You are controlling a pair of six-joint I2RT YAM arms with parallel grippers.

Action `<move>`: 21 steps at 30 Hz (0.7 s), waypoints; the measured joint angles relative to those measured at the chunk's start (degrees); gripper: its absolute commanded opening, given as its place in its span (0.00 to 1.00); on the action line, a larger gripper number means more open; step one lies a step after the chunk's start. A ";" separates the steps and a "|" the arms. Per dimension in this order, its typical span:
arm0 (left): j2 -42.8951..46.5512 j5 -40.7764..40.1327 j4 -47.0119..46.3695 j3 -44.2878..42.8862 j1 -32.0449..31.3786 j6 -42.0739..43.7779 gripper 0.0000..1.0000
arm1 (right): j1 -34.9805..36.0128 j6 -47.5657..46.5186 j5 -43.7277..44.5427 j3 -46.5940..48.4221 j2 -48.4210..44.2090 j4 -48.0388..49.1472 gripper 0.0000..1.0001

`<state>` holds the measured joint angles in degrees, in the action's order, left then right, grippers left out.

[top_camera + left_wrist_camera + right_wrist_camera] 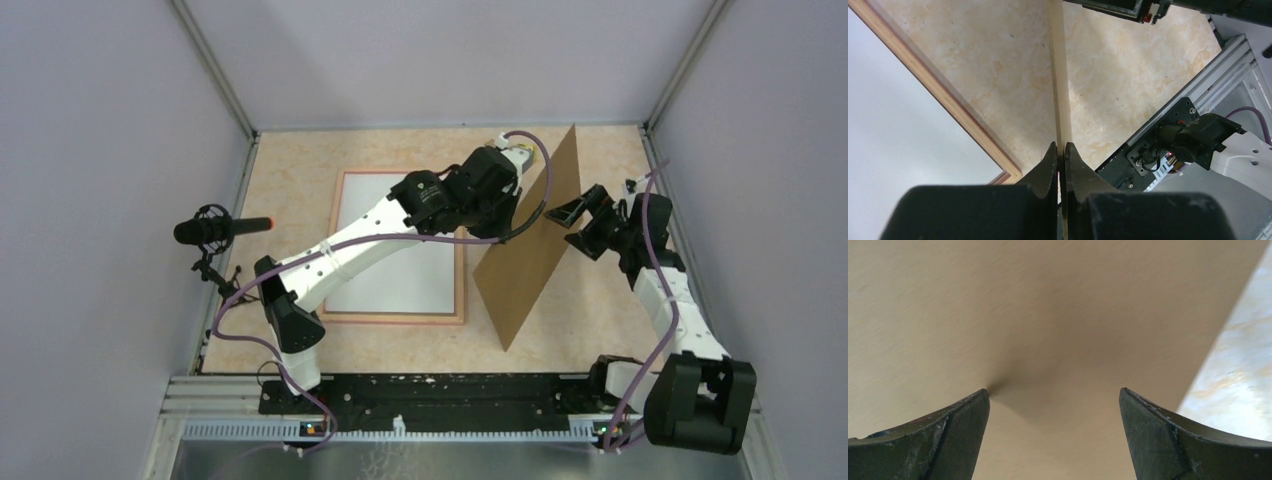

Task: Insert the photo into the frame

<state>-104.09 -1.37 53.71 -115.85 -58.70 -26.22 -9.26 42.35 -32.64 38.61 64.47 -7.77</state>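
The pinkish light-wood frame (395,318) lies flat at the table's centre-left, and the photo (420,280) lies in it with its plain white back up. The frame rail (943,95) and the white back (898,150) also show in the left wrist view. My left gripper (512,208) is shut on the top edge of the plain brown backing board (530,250), which stands on edge, tilted, right of the frame. The left wrist view shows the board edge-on (1058,75) between the shut jaws (1061,147). My right gripper (567,213) is open and empty, facing the board's right face (1048,315), fingertips (980,396) close against it.
A black microphone (220,228) on a stand sits at the table's left edge. A black and aluminium rail (430,395) with the arm bases runs along the near edge. Purple enclosure walls surround the table. Bare marbled tabletop (1238,365) shows right of the board.
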 measured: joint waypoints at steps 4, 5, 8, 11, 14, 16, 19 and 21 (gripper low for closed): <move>0.07 -0.74 -0.33 0.68 -0.79 -0.22 0.00 | 3.78 3.89 1.84 2.86 -6.14 -5.99 0.98; 0.07 -1.20 -0.48 0.68 -1.25 -0.22 0.00 | 4.17 4.28 3.15 4.44 -8.00 -8.20 0.98; 0.07 -2.43 -0.52 0.52 -2.95 -0.24 0.00 | 4.24 4.26 7.48 10.49 -12.02 -14.45 0.96; 0.00 -3.52 0.15 -0.17 -5.05 -0.24 0.00 | 4.37 2.29 11.17 19.56 -12.11 -22.34 0.93; 0.00 -4.96 1.27 -1.05 -7.04 -0.26 0.00 | 5.60 -0.11 15.39 29.14 -10.19 -29.46 0.92; 0.00 -5.99 1.73 -1.31 -8.22 -0.46 0.00 | 7.61 -1.68 18.99 35.01 -8.61 -34.18 0.89; -0.09 -7.26 2.32 -1.73 -9.40 -0.68 0.00 | 12.28 -3.28 25.11 42.69 -5.53 -41.05 0.86; -0.55 -8.37 3.15 -2.82 -10.14 -0.72 0.00 | 14.97 -3.87 29.22 46.38 -3.34 -45.16 0.85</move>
<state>-104.64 -9.74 56.86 -118.67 -68.84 -26.94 5.72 38.48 -3.42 84.99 61.12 -52.93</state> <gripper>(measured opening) 0.067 0.868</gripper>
